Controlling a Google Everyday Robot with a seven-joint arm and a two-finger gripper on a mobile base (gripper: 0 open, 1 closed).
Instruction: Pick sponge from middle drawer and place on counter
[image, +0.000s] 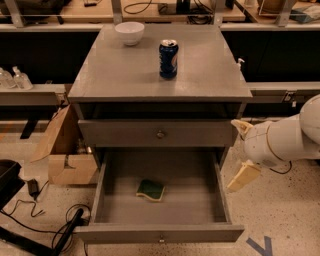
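Reach left and down from the spread, empty hand (242, 152), right of frame outside the wall of the open middle drawer (196, 202), to the sponge (151, 190) lying green-up, long axis roughly left-right, on that drawer's floor, lower centre.

The gripper (236, 156) sits just right of the middle drawer (160, 233), arm cut off at the edge. The sponge (151, 189) underside's mostly hidden.

sponge (151, 189) green side up in open middle drawer (160, 233), tool (234, 155) outside its right wall, fingers (243, 176) apart
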